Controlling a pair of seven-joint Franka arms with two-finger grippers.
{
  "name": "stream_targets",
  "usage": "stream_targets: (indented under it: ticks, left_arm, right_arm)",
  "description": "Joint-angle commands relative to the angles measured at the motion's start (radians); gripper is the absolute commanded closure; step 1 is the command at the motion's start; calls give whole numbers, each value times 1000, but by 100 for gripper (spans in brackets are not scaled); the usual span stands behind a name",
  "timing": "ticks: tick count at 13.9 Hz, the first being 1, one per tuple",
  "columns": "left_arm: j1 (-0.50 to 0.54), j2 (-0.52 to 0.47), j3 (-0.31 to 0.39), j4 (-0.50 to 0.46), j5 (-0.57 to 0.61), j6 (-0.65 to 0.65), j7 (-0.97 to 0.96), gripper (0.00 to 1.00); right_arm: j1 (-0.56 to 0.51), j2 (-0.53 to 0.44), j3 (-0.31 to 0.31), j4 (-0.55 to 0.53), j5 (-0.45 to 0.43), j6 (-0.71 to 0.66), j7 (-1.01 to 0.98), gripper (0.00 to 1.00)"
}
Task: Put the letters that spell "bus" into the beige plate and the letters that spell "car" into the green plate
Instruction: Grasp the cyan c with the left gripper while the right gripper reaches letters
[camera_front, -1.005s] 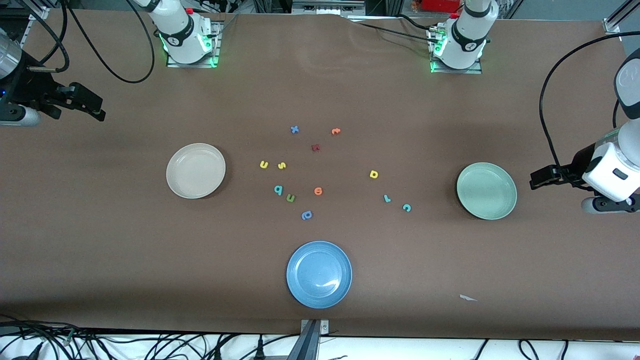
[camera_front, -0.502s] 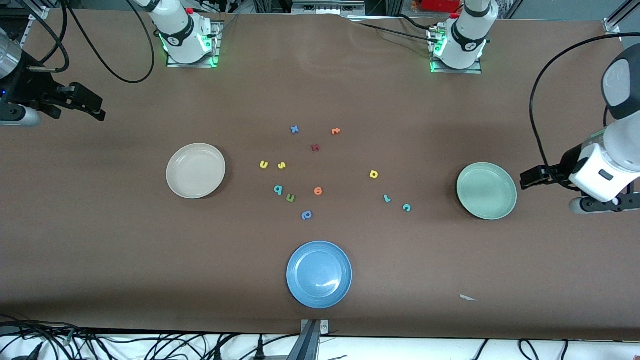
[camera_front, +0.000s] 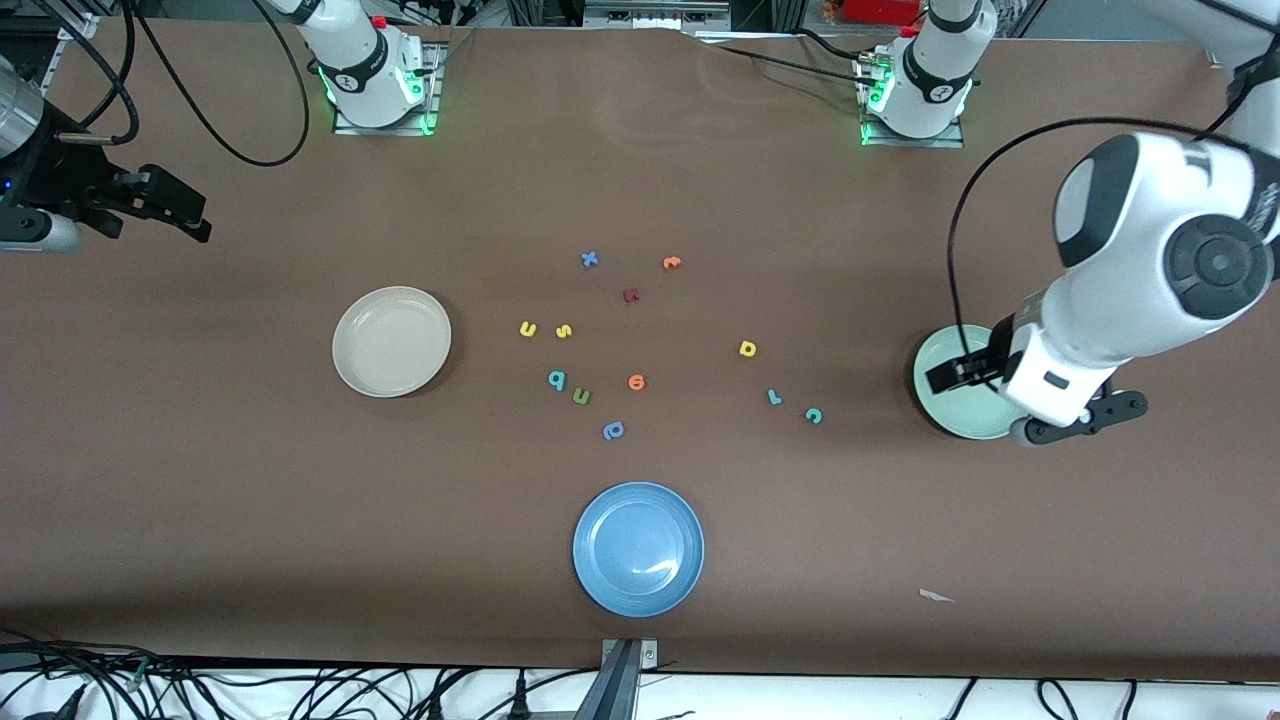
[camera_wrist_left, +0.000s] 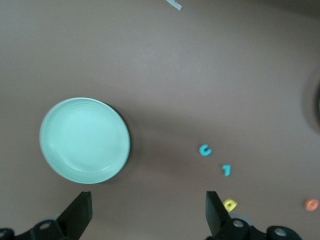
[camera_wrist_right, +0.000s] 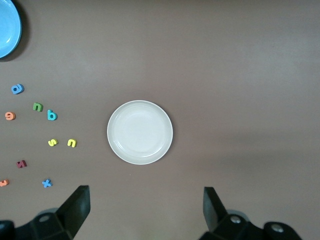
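Nothing sorted yet: my left pincer (camera_front: 937, 377), open, hangs over the green plate (camera_front: 950, 420); right pincer (camera_front: 180, 212) waits open. Beige plate (camera_front: 391, 341) empty; b/u/s (camera_front: 545, 345) & c/a/r (camera_front: 774, 399) letters on worktop (camera_front: 300, 520) btwn plates.

Even, soft overhead light fills the room, bright enough that colours read true against the brown table (camera_front: 200, 480). Shadows are faint: a dim smudge beside the green plate (camera_wrist_left: 85, 140) in the left wrist view, and a soft dark band along the table's edge nearest the front camera. A small glare streak sits on the blue plate (camera_front: 638, 548). The left wrist view looks slightly hazy, its corners darkened.
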Motion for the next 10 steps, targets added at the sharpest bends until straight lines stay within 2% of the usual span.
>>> stream_targets:
  ticks: [1,5,10]
  left_arm:
    - [0,56,2,9,-27,51,-141,1]
    - [-23,162,2,9,-27,175,-420,1]
    - [-74,260,2,-17,-21,294,-539,3]
  right_arm:
    - [-2,0,3,14,17,-8,5,0]
    - [-2,0,3,14,17,-8,5,0]
    - [0,0,4,14,13,-8,2,0]
